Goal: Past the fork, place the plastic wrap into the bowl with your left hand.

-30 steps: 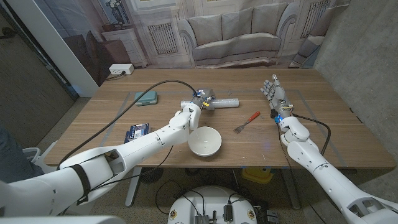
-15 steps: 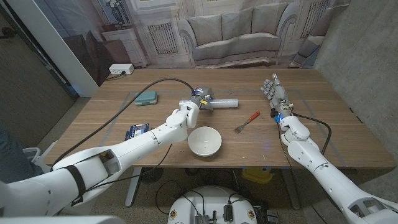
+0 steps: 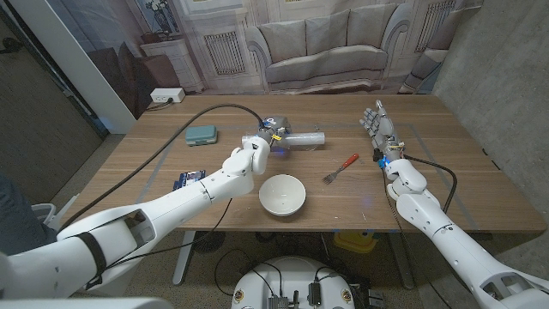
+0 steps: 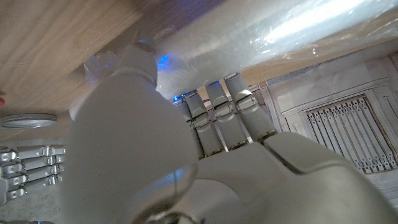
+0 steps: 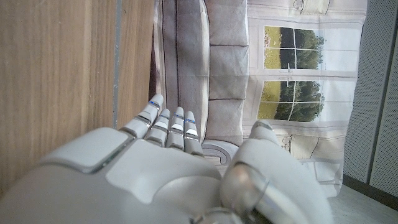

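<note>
Left hand [image 3: 262, 144] grips plastic wrap [image 3: 300, 138] roll beyond bowl [image 3: 282, 195]; fork [image 3: 340, 168] lies right of bowl. Right hand [image 3: 376, 125] released, fingers apart.

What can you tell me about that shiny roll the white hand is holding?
The plastic wrap is a long, pale, glossy roll, clear film wound into a tube, held on its side just above the wooden table beyond the white bowl. The left hand is at its left end; in the left wrist view its fingers curl against the roll. It is lifted a little.
</note>
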Motion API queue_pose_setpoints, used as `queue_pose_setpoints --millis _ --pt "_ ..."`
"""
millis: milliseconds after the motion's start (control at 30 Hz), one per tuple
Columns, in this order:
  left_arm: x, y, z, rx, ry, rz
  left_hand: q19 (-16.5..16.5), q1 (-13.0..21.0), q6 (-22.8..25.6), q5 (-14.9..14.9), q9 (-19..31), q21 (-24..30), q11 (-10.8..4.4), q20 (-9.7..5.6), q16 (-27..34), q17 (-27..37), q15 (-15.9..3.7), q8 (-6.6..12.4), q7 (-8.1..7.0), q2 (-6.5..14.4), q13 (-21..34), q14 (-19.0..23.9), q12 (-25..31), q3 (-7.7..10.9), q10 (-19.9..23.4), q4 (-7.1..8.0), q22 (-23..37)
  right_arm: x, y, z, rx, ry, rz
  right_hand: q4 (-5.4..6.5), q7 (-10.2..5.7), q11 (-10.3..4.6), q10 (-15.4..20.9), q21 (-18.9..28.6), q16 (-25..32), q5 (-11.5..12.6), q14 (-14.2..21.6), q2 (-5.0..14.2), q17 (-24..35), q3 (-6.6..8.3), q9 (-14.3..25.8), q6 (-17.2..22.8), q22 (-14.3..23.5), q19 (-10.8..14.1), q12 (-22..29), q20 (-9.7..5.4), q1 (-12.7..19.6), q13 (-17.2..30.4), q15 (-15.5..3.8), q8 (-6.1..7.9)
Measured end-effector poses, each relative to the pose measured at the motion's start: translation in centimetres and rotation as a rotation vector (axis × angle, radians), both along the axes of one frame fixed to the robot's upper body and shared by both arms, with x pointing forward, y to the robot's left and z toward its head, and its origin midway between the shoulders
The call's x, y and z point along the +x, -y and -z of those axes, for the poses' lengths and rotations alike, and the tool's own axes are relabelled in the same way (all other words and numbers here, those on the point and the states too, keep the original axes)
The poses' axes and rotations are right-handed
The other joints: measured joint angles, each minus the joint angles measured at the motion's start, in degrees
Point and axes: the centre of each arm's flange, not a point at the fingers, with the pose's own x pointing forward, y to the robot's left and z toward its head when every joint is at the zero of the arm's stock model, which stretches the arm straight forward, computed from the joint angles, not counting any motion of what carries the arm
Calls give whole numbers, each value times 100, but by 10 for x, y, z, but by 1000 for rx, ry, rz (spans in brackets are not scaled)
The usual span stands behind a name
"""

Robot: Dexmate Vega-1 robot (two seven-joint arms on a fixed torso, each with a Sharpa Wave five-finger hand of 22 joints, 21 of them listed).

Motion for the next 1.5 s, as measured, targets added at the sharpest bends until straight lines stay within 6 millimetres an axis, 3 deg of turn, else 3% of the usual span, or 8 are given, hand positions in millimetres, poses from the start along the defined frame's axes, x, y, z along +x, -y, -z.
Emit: queue_pose_setpoints --millis 1500 --pt "-68 -46 -2 -44 38 35 81 -16 49 -82 3 0 -22 -20 -81 -4 -12 -89 11 16 25 92 -83 -48 61 48 0 -11 2 3 -3 9 11 -23 31 0 0 -79 0 0 -1 22 0 -23 0 31 0 0 0 0 23 0 1 0"
